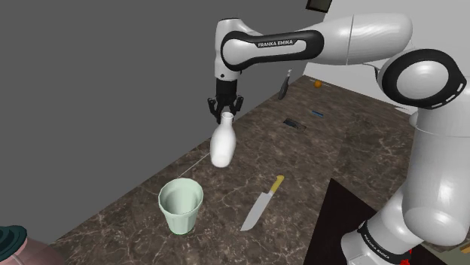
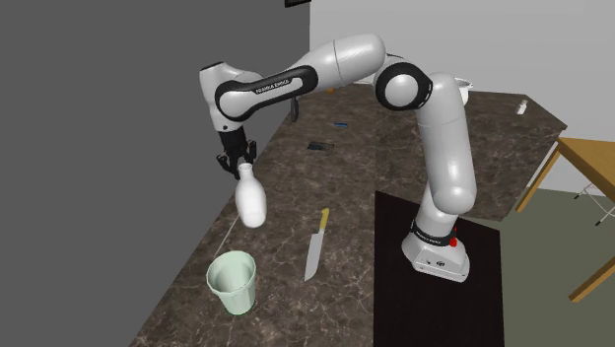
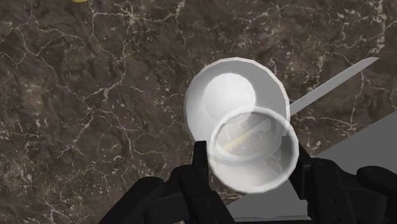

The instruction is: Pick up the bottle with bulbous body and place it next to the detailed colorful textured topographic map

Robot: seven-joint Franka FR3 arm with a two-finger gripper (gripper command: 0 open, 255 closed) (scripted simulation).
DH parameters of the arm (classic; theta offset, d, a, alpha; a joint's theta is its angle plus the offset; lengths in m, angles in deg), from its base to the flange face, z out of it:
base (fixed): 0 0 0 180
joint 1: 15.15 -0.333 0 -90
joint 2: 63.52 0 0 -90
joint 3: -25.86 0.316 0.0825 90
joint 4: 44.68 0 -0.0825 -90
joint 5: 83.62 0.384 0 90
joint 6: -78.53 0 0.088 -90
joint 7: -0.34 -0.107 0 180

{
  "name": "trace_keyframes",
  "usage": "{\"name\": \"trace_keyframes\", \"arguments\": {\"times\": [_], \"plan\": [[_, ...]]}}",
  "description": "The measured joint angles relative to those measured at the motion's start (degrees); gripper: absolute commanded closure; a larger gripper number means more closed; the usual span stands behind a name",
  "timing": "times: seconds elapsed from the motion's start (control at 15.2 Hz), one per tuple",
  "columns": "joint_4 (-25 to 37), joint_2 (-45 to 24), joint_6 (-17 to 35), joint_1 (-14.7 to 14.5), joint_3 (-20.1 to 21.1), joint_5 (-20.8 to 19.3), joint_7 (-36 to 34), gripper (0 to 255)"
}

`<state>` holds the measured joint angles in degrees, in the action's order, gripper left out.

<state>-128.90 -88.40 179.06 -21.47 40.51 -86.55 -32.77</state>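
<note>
Claw (image 1: 225, 111) is clenched on the neck of the white bottle (image 1: 224, 144), which hangs tilted near the table (image 1: 316, 162) edge by the grey wall, seemingly just off the surface. Slipping is the main risk: the grip sits high on a narrow neck, the bulb below leans away, and a quick swing could twist it free, on or off the table. The cup (image 1: 181, 205) and knife (image 1: 261, 203) lie near; a low carry could clip the cup. A teal-and-pink thing (image 1: 13, 242) at the shoulder view's lower left may be the map; I cannot tell.
</note>
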Motion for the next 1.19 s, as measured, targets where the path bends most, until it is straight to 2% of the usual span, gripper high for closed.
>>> {"name": "trace_keyframes", "arguments": {"times": [0.92,1.19], "plan": [[9.9,0.4,-10.2,-0.5,0.2,0.1,-0.1,255],[3.5,5.2,-8.7,2.7,-0.7,1.1,3.5,255]]}}
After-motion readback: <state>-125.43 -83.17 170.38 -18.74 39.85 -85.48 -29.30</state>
